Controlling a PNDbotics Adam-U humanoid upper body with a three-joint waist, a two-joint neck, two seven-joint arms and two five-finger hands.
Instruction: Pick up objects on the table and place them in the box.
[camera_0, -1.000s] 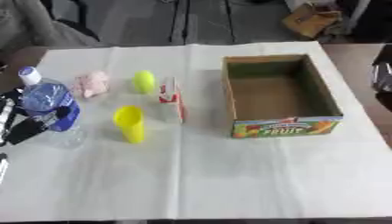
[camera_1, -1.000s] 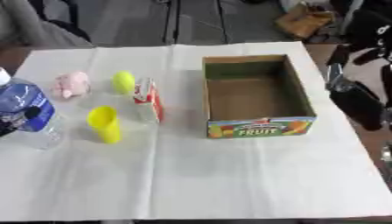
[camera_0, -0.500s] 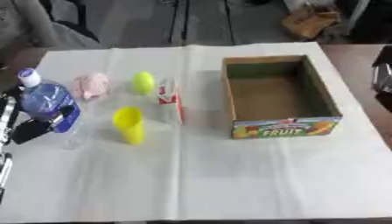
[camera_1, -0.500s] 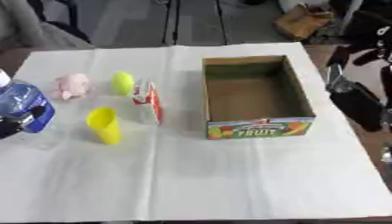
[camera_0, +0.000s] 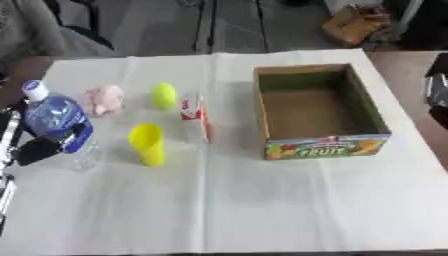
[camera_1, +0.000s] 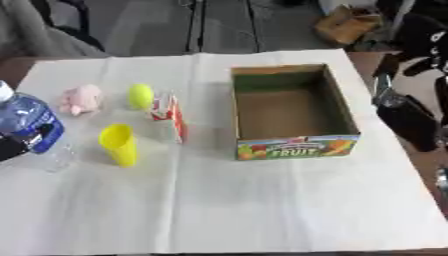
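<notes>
A clear water bottle (camera_0: 55, 121) with a blue label and white cap stands at the table's left edge. My left hand (camera_0: 33, 149) is shut on its lower part, dark fingers showing across the label. To its right stand a yellow cup (camera_0: 147, 144) and a red and white carton (camera_0: 198, 118). Behind them lie a pink soft thing (camera_0: 105, 98) and a yellow-green ball (camera_0: 163, 95). The open cardboard fruit box (camera_0: 325, 147) stands right of centre with nothing inside. My right hand (camera_1: 408, 119) hangs dark beyond the table's right edge, its shape unclear.
A white cloth (camera_0: 262, 205) covers the table, with wide bare room in front of the objects. Beyond the far edge are chair legs and a brown cardboard box (camera_0: 354, 22) on the floor.
The bottle in my left hand has shifted very slightly toward me. The other objects, the box and the right hand stay where they were.
</notes>
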